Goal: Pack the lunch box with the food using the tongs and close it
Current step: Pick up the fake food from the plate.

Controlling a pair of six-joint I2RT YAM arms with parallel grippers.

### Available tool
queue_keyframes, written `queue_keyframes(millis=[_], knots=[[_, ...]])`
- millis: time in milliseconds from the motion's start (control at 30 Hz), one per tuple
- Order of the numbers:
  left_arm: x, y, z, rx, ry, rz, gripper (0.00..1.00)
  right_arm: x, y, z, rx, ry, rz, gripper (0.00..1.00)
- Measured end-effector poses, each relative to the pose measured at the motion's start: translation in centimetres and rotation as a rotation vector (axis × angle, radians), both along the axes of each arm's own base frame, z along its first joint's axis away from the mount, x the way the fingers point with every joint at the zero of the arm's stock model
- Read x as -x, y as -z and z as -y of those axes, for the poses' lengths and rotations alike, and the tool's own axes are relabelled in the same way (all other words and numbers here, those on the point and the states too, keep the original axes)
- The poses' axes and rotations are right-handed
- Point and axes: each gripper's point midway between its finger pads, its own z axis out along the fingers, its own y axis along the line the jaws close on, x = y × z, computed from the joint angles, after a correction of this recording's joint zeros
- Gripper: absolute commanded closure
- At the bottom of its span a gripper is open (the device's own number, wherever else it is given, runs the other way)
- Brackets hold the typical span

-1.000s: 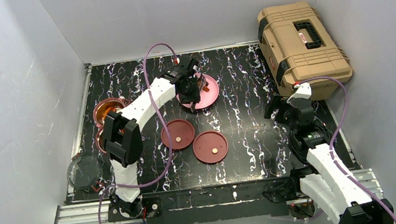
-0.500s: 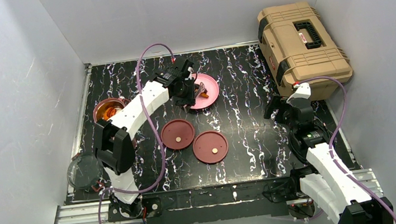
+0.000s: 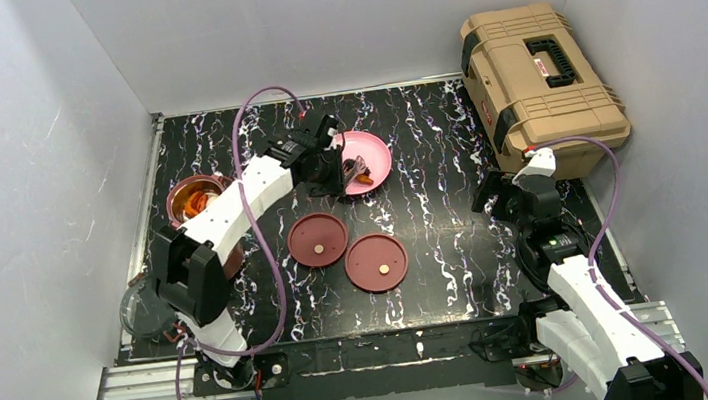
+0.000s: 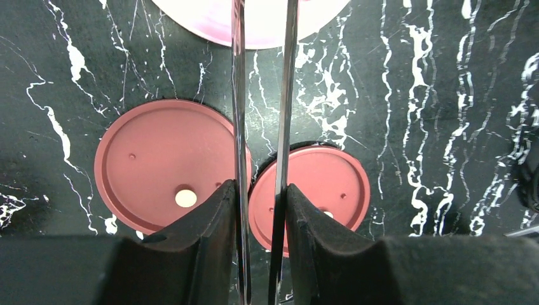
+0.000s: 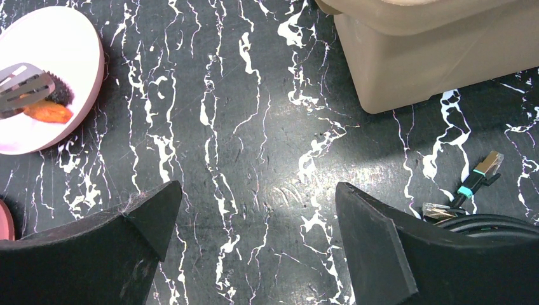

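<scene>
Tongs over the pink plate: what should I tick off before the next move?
1. Tongs gripped by the left end effector: ok, both arms pinched between its fingers.
2. Tong tips at the food: ok, at an orange chunk on the pink plate.
3. Chunk actually clamped: cannot tell.
4. Bowl uncovered: ok, lids lie flat on the table.
5. Right end effector out of the way: ok, open, near the toolbox.
</scene>
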Motion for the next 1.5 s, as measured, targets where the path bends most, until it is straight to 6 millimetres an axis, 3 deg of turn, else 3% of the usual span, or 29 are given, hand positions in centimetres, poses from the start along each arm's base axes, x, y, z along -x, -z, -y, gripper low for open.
queue_keyframes(millis=[267, 467, 567, 767, 1500], knots=[[0.2, -4.1, -0.1, 0.078, -0.010, 0.094, 0.93, 0.0, 0.0, 0.0, 0.000, 0.000, 0.000, 0.00], [-0.3, -5.2, -0.4, 0.116, -0.023, 0.121, 0.89, 0.0, 0.0, 0.0, 0.000, 0.000, 0.000, 0.00], [-0.3, -5.0, -0.6, 0.125, -0.027, 0.107, 0.80, 0.0, 0.0, 0.0, 0.000, 0.000, 0.000, 0.00], [0.2, -4.2, -0.6, 0.149, -0.031, 0.061, 0.71, 0.0, 0.0, 0.0, 0.000, 0.000, 0.001, 0.00], [0.0, 0.0, 0.1, 0.126, -0.053, -0.058, 0.66, 0.0, 0.0, 0.0, 0.000, 0.000, 0.001, 0.00]])
